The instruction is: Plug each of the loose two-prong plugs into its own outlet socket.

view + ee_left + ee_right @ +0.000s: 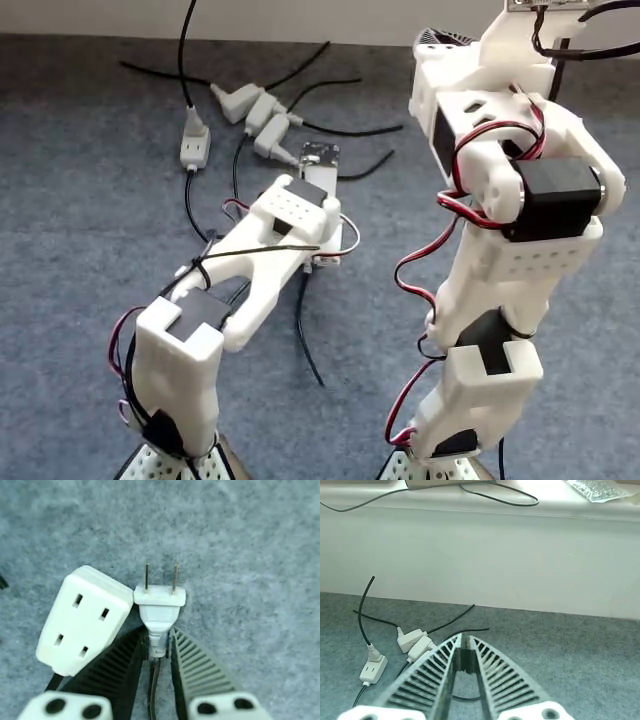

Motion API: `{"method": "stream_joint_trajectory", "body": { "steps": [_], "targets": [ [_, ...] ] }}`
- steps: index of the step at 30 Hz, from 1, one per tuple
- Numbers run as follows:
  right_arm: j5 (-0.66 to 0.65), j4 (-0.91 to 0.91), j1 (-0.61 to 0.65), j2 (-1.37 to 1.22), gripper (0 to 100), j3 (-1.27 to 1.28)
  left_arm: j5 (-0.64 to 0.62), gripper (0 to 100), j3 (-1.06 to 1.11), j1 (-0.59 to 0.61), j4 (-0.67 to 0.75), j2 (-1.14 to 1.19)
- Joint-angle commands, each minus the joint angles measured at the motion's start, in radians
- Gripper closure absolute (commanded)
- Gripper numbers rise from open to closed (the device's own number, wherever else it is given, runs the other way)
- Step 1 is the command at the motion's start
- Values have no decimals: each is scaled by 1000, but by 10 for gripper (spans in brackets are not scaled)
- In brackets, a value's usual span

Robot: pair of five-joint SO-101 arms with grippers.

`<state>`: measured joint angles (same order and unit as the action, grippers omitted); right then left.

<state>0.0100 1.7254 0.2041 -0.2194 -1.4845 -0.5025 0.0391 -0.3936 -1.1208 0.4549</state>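
Observation:
In the left wrist view my left gripper (pixel 158 636) is shut on the neck of a white two-prong plug (pixel 160 602), just above its black cord. The prongs point away from me over the grey carpet. A white outlet block (pixel 82 620) with two free sockets lies beside the plug and touches its corner. From above, the left arm (pixel 285 215) reaches over mid-carpet and hides this plug. My right gripper (pixel 465 641) is held high and shut, with nothing in it. Farther off lie an outlet adapter (pixel 195 148) with a cord plugged in and several white plugs (pixel 262 112).
Black cords (pixel 350 130) trail across the carpet around the plugs, and one runs under the left arm. The right arm (pixel 500 250) stands folded upright at the right. A white wall (pixel 520 555) bounds the far side of the carpet.

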Motion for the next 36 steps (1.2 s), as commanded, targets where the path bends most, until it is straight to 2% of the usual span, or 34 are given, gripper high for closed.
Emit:
{"method": "stream_joint_trajectory", "body": {
  "steps": [1, 8, 14, 20, 23, 26, 29, 32, 36],
  "targets": [
    [8, 36, -5, 41, 991, -27, 6, 994, -68, -15, 14, 42],
    [6, 36, -5, 42, 991, -28, 11, 994, -200, -45, -126, 54],
    [5, 35, -8, 42, 991, -28, 144, 994, -216, -119, -247, -56],
    [5, 35, -28, 42, 991, -28, 149, 994, -50, -114, -172, -243],
    [8, 22, -56, 42, 991, -28, 149, 995, 116, -114, -71, -404],
    [9, 16, -71, 41, 991, -28, 149, 995, 329, -113, 98, -590],
    [9, 18, -70, 39, 991, -28, 150, 995, 555, -90, 330, -760],
    [11, 19, -68, 38, 991, -24, 144, 995, 745, -16, 569, -895],
    [11, 33, -10, 38, 991, -21, 141, 994, 958, 61, 859, -1020]
  ]
}}
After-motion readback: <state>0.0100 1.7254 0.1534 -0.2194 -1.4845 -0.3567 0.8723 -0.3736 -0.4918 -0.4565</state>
